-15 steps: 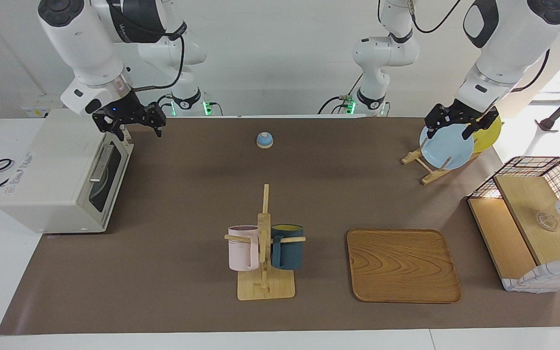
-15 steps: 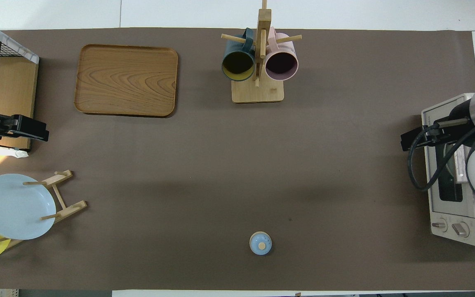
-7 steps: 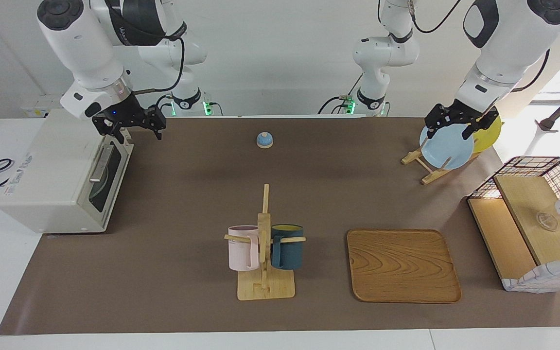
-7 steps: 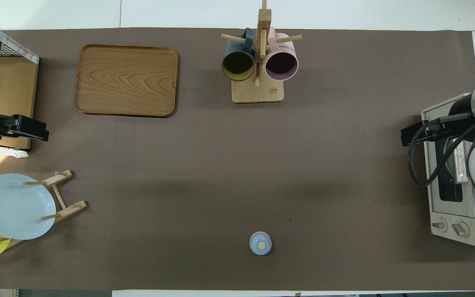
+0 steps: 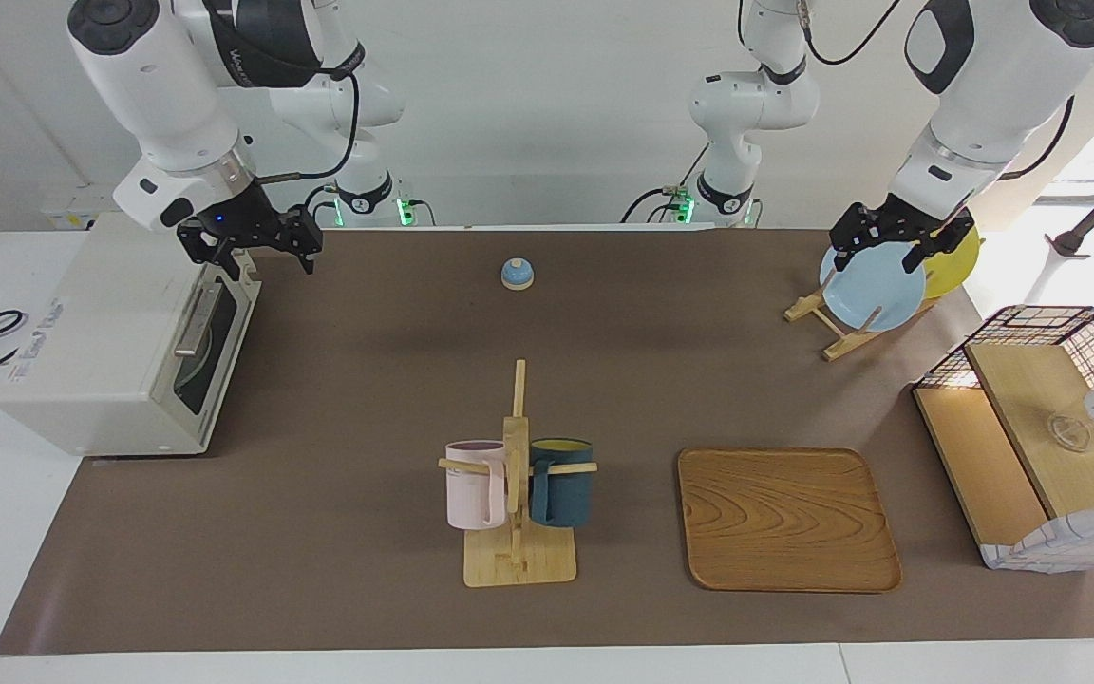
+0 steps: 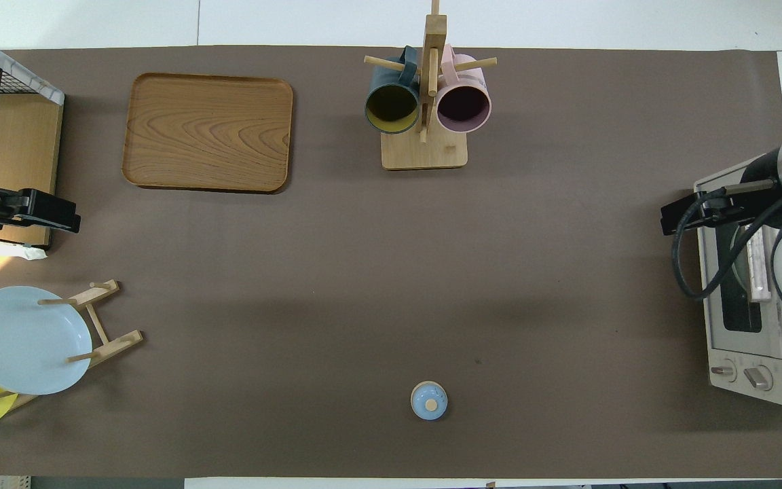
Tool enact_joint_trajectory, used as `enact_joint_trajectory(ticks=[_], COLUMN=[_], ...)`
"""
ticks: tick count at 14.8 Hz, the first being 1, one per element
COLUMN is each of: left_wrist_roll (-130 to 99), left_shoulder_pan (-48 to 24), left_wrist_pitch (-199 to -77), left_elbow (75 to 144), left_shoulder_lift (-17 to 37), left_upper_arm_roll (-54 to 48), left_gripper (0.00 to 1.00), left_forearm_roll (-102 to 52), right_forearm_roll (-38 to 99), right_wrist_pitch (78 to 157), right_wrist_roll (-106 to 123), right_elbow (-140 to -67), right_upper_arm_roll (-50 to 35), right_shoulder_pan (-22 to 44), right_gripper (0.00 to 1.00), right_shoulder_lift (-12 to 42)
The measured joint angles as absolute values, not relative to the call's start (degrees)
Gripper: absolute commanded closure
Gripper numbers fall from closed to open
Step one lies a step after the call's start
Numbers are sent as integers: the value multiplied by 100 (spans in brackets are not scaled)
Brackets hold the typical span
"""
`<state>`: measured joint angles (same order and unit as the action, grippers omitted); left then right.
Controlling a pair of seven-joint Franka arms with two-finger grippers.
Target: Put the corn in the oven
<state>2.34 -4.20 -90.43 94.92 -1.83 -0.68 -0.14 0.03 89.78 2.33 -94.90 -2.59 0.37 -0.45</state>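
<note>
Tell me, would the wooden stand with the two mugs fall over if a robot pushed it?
Probably it could. The mug stand is a tall, thin post on a small flat base, so a push up high might tip it. The pink mug and the dark blue mug only hang on pegs, so they may swing or slide off. Pushed low at the base, it would likely just slide.

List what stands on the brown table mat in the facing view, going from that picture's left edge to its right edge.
Off-white toaster oven → small blue bell → wooden mug stand bearing a pink mug and a dark teal mug → wooden tray → wooden plate rack bearing a light blue plate and a yellow plate → wire-and-wood basket shelf.
</note>
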Motion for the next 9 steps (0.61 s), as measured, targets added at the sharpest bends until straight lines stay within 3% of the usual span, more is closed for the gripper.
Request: enact_joint_trajectory(ticks=[9], left_wrist_roll=[234], left_shoulder_pan=[-420], left_wrist_pitch=[-9043], left_elbow=[9492], left_shoulder_lift=[-183], left_upper_arm_roll=[-68], left_gripper=[0], left_forearm_roll=[-14], right_forearm_roll=[5], right_wrist_pitch=[8982], right_wrist_roll=[190], right_elbow=[-9410], right_upper_arm_roll=[-246], right_shoulder_pan=[-33], right_gripper=[0], right_shoulder_lift=[-36])
